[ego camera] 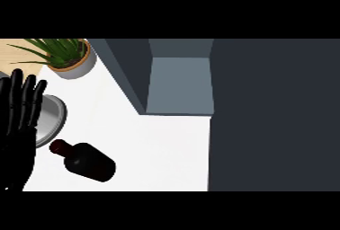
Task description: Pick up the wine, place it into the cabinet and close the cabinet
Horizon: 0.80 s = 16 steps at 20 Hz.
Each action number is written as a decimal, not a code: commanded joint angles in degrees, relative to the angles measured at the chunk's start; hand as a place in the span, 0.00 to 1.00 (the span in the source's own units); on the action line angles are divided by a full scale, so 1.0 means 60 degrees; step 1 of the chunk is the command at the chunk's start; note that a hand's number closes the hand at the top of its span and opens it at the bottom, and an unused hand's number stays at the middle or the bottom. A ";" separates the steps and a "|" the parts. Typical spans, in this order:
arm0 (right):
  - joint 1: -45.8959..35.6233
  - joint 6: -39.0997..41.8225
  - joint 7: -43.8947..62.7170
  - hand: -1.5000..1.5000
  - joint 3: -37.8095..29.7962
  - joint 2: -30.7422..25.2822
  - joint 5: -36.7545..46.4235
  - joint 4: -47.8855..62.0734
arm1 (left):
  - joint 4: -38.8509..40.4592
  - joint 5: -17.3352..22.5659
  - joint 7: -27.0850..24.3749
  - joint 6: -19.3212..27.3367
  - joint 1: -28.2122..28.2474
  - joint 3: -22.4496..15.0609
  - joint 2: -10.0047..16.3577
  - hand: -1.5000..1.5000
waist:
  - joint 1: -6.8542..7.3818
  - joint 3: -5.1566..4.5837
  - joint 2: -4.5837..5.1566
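Item: wine bottle (pixel 88 161), dark glass with a dark red cap, on the white counter (pixel 163 150), neck pointing to the upper left; it is free of any hand, and whether it stands or lies cannot be told from this steep view. Left of the bottle, at the view's edge: left hand (pixel 16 137), black, fingers straight and spread, tips up, resting open and holding nothing, wrist low and running out of view. Above-left of the bottle, near its cap: round grey plate (pixel 54 117), its left part hidden behind the hand's fingers. Farther above the bottle: potted plant (pixel 68 56), green spiky leaves in a pale pot. Above-right of the bottle, well apart: cabinet (pixel 179 85), grey-blue, its compartment open. Right of the bottle: a broad dark panel (pixel 275 114) bordering the counter.
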 commanded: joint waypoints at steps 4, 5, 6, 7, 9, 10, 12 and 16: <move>0.1200 0.0398 -0.0340 0.00 0.0091 -0.0079 -0.0145 -0.0786 | -0.1328 0.1003 0.1228 -0.0381 0.1640 0.0617 0.0179 0.00 | -0.0189 -0.0169 -0.0300; 0.0735 0.0095 -0.0114 0.00 0.0299 0.0128 0.0182 -0.0757 | -0.1503 0.0760 0.1765 -0.0093 0.1587 0.0405 -0.0005 0.00 | -0.0179 -0.0170 -0.0289; 0.1568 0.0146 -0.0286 0.00 0.0443 0.0157 0.0209 -0.1539 | -0.1519 0.1324 0.1407 -0.0489 0.2278 0.0866 0.0183 0.00 | -0.0189 -0.0174 -0.0312; 0.1162 0.0978 0.0401 0.00 0.1164 -0.0113 -0.0391 -0.1121 | -0.1056 0.2017 0.2076 0.0163 0.2244 0.0165 -0.0999 0.00 | -0.0050 -0.0185 -0.0342; 0.1164 0.1142 0.1199 0.00 0.1178 -0.0398 -0.0660 -0.1898 | -0.2001 0.2713 0.2912 0.0157 0.2372 0.0513 -0.0774 0.00 | -0.0083 -0.0180 -0.0343; 0.1533 0.1410 0.1234 0.00 0.0903 -0.0585 -0.1200 -0.2252 | -0.2445 0.2114 0.3150 0.0647 0.2714 -0.0211 -0.1025 0.00 | -0.0183 -0.0165 -0.0336; 0.0980 0.1042 0.2198 0.00 0.1064 -0.0509 -0.1029 -0.2690 | -0.3277 0.2743 0.3950 0.0427 0.2911 0.0400 -0.0621 0.00 | -0.0129 -0.0175 -0.0304; -0.0123 0.0439 0.3992 0.00 0.1022 -0.0524 -0.1057 -0.3652 | -0.3967 0.2515 0.4866 0.1015 0.2593 0.0233 -0.0695 0.00 | -0.0158 -0.0176 -0.0279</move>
